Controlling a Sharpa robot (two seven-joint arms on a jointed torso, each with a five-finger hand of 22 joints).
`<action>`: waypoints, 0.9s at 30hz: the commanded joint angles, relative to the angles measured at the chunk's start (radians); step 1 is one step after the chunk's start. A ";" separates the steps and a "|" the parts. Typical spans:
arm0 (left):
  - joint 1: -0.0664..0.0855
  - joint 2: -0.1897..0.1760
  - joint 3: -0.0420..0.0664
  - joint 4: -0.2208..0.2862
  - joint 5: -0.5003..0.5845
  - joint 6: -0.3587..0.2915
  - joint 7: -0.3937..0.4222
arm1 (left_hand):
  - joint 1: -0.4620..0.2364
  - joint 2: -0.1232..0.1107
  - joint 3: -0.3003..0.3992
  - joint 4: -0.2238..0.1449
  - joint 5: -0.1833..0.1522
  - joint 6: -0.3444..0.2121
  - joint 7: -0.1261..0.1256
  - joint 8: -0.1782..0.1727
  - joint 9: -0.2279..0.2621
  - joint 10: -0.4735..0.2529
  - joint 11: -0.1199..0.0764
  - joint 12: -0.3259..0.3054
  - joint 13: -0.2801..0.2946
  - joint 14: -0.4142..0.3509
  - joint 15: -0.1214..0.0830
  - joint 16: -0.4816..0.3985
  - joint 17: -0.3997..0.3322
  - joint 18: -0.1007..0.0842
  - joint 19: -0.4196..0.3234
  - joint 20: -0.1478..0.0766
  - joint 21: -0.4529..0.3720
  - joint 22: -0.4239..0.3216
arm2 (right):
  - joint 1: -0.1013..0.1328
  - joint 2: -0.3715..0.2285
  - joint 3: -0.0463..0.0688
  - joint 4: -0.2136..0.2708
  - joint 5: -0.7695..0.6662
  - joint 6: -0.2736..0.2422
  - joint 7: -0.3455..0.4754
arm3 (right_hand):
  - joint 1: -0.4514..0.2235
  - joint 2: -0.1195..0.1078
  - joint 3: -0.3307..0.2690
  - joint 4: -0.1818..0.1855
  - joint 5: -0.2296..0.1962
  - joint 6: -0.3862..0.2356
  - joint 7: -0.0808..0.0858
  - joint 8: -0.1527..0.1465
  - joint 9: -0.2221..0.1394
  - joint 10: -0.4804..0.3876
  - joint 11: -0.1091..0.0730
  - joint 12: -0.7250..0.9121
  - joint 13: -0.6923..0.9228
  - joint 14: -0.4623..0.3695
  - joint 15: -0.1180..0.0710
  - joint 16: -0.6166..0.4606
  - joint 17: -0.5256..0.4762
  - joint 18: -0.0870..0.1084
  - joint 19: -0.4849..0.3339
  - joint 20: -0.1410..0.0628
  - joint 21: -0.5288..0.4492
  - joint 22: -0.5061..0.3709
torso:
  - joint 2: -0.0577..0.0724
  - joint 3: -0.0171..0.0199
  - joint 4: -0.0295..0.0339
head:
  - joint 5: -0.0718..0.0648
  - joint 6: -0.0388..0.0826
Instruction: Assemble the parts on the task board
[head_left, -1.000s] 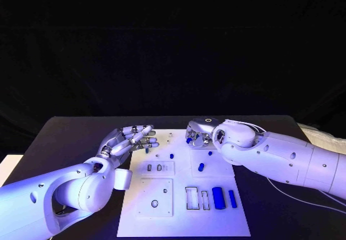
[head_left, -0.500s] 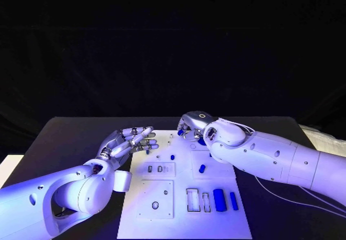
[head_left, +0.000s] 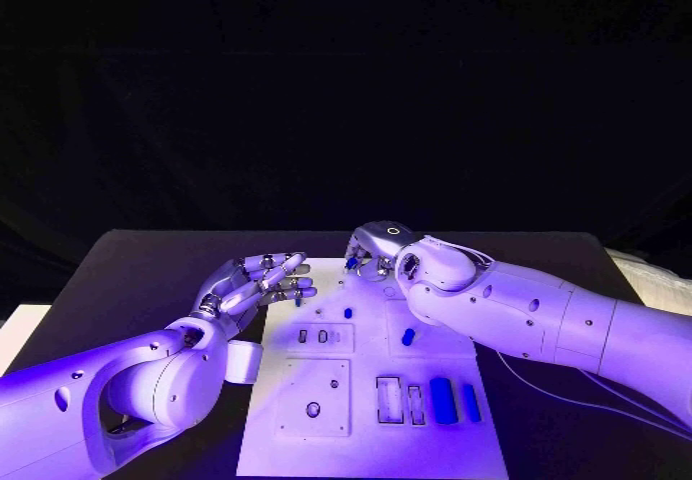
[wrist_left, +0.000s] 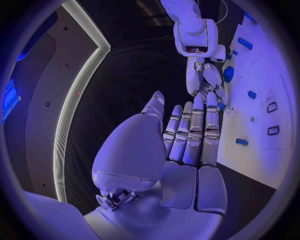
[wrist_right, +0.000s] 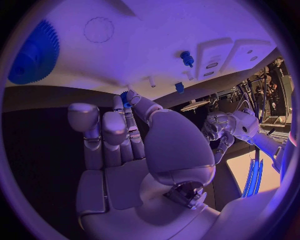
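Nearest, loose blue parts (head_left: 440, 400) lay on the white board (head_left: 361, 440) on the worktop. The left robot hand (head_left: 260, 285) hovered, fingers spread, empty. Farther back, the right robot hand (head_left: 378, 262) had shifted to the board's far edge, pinching a small blue piece (wrist_right: 125, 98), probably for placing
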 joint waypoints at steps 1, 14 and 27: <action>0.003 0.000 0.001 0.003 0.001 0.020 0.003 | 0.001 0.010 -0.001 -0.005 -0.006 0.005 0.006 -0.003 -0.001 0.003 0.001 -0.003 -0.001 0.007 -0.001 -0.006 0.001 0.019 0.008 -0.002 -0.003 -0.001 | 0.000 0.005 0.000 0.000 -0.016 0.023 -0.001 | -0.003 -0.010 0.013 0.012 -0.001 0.003 0.006 0.003 0.024 -0.008 0.001 -0.003 0.000 0.021 0.004 0.005 0.002 -0.012 -0.004 0.003 0.006 0.001 | 0.002 -0.0001 0.0019 | 0.004 -0.002; 0.006 -0.001 0.002 0.002 0.001 0.020 0.001 | 0.001 0.010 -0.001 -0.005 -0.006 0.005 0.006 -0.003 -0.001 0.003 0.001 -0.003 -0.001 0.007 -0.001 -0.006 0.001 0.019 0.008 -0.002 -0.003 -0.001 | -0.001 0.024 0.000 -0.017 -0.016 0.051 -0.001 | -0.007 -0.019 0.014 0.018 -0.003 -0.003 0.008 -0.001 0.024 -0.016 0.003 -0.003 0.000 0.019 0.007 0.005 -0.002 -0.012 -0.009 0.005 0.007 0.000 | 0.005 -0.0008 0.0043 | 0.004 -0.003; 0.008 -0.002 0.002 0.003 0.001 0.021 -0.003 | 0.002 0.011 -0.003 -0.009 -0.006 0.004 0.007 -0.006 -0.001 0.002 0.002 -0.007 -0.001 0.007 -0.001 -0.010 0.002 0.019 0.010 -0.002 -0.006 -0.003 | -0.001 0.023 -0.002 -0.022 -0.015 0.023 -0.017 | 0.009 -0.084 -0.015 0.043 -0.009 -0.210 0.047 -0.005 -0.011 -0.293 0.056 -0.001 -0.003 -0.014 0.049 -0.071 -0.113 0.014 -0.091 0.045 -0.083 -0.144 | 0.007 -0.0007 0.0058 | 0.001 -0.002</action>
